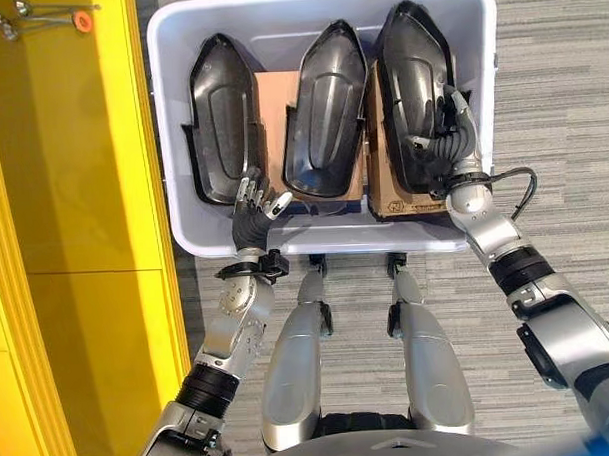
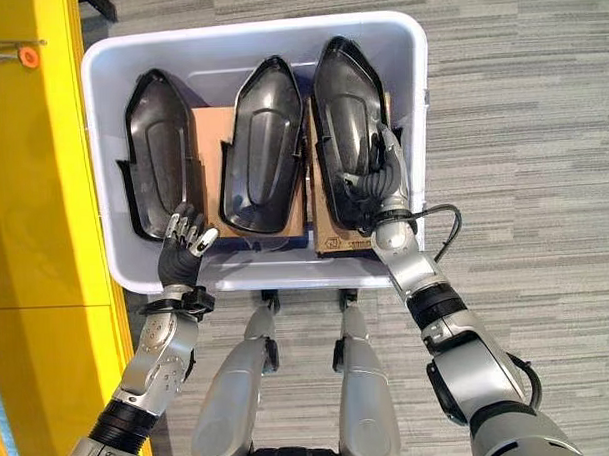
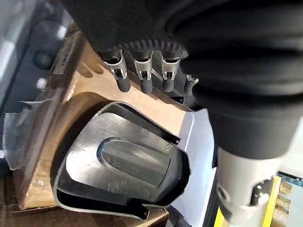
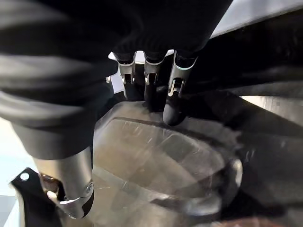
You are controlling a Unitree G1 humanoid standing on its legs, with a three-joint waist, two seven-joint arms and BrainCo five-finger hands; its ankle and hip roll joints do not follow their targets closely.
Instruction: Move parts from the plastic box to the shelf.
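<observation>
White plastic box (image 1: 181, 142) is sitting at the upper centre of the head views on grey carpet (image 1: 561, 109), holding three black moulded parts with cardboard (image 1: 275, 99) between them. The right hand (image 2: 378, 180) is lying on the right part (image 2: 345, 106), fingers (image 4: 173, 106) curling onto its surface. The left hand (image 2: 182, 244) is hovering at the near end of the left part (image 2: 160, 153), fingers (image 3: 123, 82) loosely bent, gripping nothing. The middle part (image 2: 264, 144) is lying untouched. The yellow shelf (image 1: 73, 196) is occupying the left of the frame.

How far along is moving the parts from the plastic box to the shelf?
Nothing looks moved yet: three glossy black moulded shell parts still stand in the white plastic box. The right hand rests on the rightmost part; the left hand hovers near the leftmost part. All transfers remain.
</observation>
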